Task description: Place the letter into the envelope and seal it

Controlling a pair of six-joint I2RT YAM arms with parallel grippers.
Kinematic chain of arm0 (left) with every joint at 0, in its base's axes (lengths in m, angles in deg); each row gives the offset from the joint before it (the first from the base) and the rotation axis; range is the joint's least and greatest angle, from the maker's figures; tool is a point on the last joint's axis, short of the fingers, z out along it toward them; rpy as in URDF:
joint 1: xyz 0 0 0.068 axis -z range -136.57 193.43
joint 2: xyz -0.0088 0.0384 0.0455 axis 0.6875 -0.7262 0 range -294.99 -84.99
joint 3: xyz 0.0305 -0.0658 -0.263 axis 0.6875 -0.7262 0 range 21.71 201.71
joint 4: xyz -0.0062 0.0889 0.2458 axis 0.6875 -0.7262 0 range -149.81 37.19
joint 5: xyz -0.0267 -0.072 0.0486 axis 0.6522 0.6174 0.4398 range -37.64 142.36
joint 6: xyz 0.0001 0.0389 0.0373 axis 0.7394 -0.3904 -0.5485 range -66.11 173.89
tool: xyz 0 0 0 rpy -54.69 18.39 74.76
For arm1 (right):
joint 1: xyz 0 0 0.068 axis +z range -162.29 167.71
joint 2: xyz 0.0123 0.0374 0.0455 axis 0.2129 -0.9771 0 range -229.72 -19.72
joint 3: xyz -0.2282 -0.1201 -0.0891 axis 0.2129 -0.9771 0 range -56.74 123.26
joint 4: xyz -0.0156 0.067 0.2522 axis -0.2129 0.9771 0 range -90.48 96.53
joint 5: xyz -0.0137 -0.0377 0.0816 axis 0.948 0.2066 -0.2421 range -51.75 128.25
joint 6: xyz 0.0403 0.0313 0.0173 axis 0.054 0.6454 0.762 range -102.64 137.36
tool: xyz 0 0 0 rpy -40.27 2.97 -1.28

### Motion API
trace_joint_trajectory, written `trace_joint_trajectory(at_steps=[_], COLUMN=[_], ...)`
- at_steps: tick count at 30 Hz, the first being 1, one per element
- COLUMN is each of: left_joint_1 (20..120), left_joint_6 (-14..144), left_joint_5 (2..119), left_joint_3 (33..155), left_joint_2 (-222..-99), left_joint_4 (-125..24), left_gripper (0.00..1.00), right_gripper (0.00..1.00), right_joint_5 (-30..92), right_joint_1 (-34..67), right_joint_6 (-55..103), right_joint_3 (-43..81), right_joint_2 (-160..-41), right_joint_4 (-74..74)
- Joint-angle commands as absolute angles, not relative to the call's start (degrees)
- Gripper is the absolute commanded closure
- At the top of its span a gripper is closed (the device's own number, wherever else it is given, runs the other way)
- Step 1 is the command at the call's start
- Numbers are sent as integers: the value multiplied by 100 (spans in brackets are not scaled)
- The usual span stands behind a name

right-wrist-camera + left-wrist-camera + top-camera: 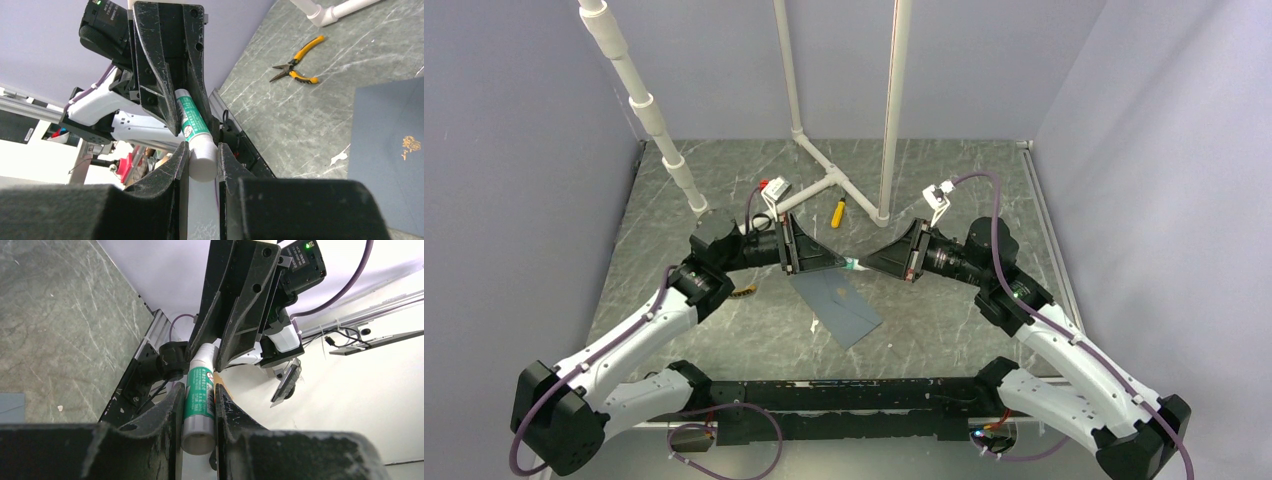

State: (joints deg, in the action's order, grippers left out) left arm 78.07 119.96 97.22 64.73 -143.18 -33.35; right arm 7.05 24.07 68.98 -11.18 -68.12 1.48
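Observation:
A glue stick (853, 265) with a green label hangs in the air between both grippers, above the far corner of the envelope (839, 305). My left gripper (199, 390) is shut on the stick's labelled body (199, 412). My right gripper (203, 150) is shut on its white cap (202, 161). The two grippers face each other tip to tip, left gripper (842, 263) and right gripper (865, 265). The slate blue-grey envelope (390, 150) lies flat on the table with a small gold emblem on it. The letter is not in view.
A yellow-handled screwdriver lies on the table beyond the grippers, near a white PVC pipe frame (824, 175). A small red and white camera (776, 187) sits on the left gripper. A small tan item (744, 291) lies beside the left arm. Grey walls enclose the table.

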Motion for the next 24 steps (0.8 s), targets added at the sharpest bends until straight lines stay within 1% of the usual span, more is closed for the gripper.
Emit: trace_joint_trajectory(at_steps=[1, 5, 14, 21, 24], left_joint_1=[7868, 7868, 7868, 7868, 7868], left_joint_6=[11826, 11719, 12084, 11611, 11635], left_joint_5=[9797, 9764, 9749, 9445, 9437], left_joint_3=[6604, 6564, 6319, 6280, 6248], left_joint_2=[-14069, -14034, -14227, -14084, -14116], left_joint_4=[-2580, -2426, -1621, -1813, -1679], left_gripper=[98, 98, 98, 97, 97], right_gripper=[100, 100, 100, 100, 100], right_joint_5=[363, 187, -107, -86, -153], right_joint_1=[2466, 2471, 2475, 2488, 2484], right_joint_6=[6752, 6746, 7421, 7094, 7168], right_joint_3=[-1101, -1130, -1476, -1245, -1276], right_joint_2=[-6971, -7026, -7010, -7082, -7118], right_joint_4=[549, 599, -633, -135, -307])
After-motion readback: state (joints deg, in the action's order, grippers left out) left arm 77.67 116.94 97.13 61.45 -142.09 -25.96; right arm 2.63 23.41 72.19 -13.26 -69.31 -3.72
